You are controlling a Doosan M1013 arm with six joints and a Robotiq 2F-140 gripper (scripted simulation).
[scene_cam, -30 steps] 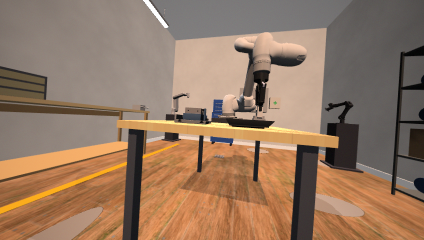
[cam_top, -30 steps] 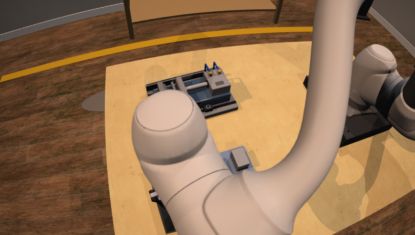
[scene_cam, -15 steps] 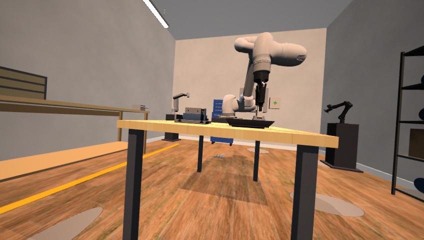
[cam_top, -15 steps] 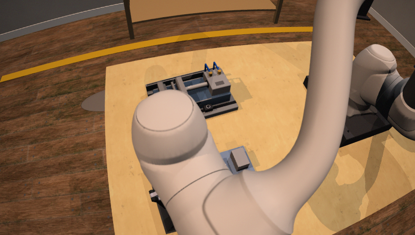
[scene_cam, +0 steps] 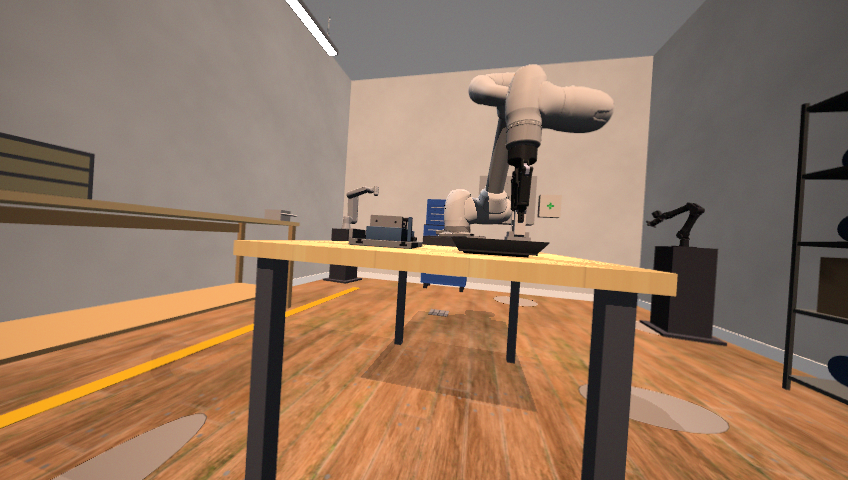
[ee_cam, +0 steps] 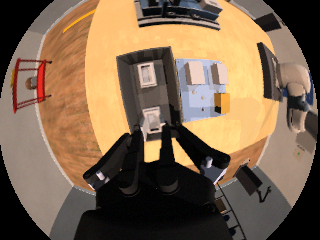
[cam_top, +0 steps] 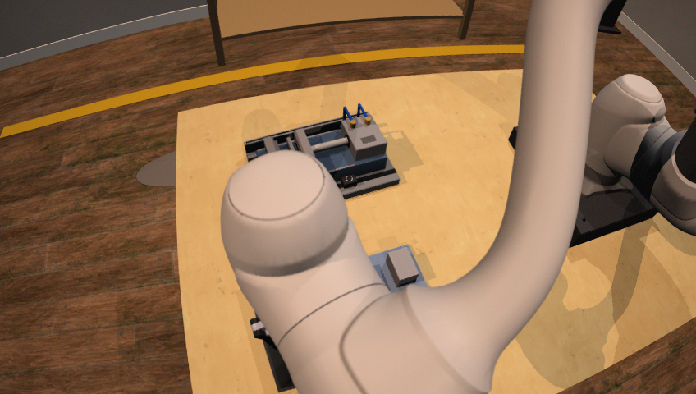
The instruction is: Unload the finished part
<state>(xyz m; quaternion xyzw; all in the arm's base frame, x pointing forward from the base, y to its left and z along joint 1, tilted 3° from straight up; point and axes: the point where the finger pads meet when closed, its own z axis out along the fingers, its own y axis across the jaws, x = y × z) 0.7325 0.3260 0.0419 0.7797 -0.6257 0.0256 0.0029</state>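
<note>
Vise (cam_top: 322, 151) behind outfeed tray (ee_cam: 127, 87) on table (cam_top: 464, 161)

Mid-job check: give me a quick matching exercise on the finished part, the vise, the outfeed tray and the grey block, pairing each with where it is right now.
Things:
1. finished part
2. vise
3. outfeed tray
4. grey block

Places:
A. on the light blue plate beside the tray
B. dark, directly beneath the gripper
C. between the opened fingers, in the tray
D. at the table's far side, away from the arm's tool

Pairs: 1-C, 2-D, 3-B, 4-A
</note>
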